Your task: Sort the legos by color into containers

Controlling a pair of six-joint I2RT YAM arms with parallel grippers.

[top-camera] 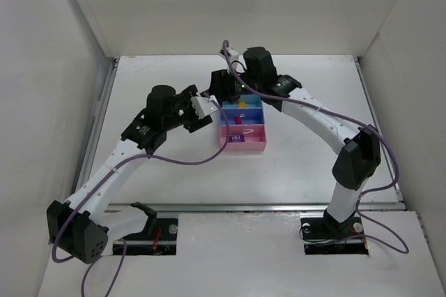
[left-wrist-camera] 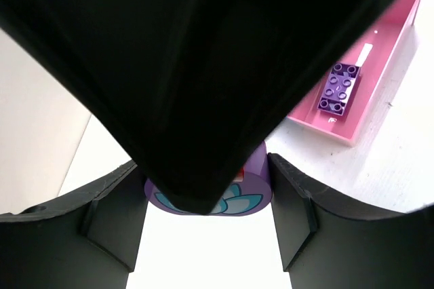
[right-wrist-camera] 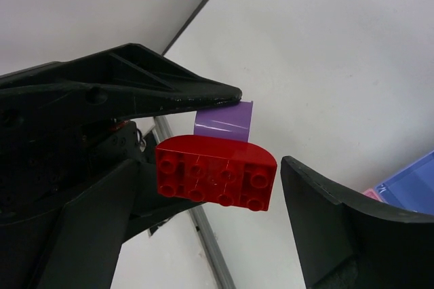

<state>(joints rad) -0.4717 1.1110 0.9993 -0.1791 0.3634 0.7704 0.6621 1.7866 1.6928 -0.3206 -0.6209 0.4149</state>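
White walls [top-camera: 230,4] close in a white tabletop [top-camera: 306,157]. The three joined trays sit mid-tabletop: light blue [top-camera: 255,100] farthest, dark blue [top-camera: 256,116] in the middle, pink [top-camera: 251,147] nearest. From above, a yellow speck shows in the light blue one and a red and white speck in the dark blue one, both too small to make out.

Both arms meet just left of the trays, and their black housings hide the spot where the pincers come together.

In the left wrist view a large black shape blocks most of the picture. Below it, the left pincer [left-wrist-camera: 203,180] is closed on a lavender piece [left-wrist-camera: 254,184] with a teal flower print, which touches both fingers. Only its lower edge shows. To the right, a purple brick [left-wrist-camera: 338,89] lies in the pink tray, whose far end is cut off.

In the right wrist view a red brick [right-wrist-camera: 217,177] hangs studs-forward against the lavender piece, off the tabletop. It sits between the spread fingers of the right pincer [right-wrist-camera: 213,167]. There is a clear gap to the right finger [right-wrist-camera: 332,221]. Whether the left finger touches the brick cannot be told.
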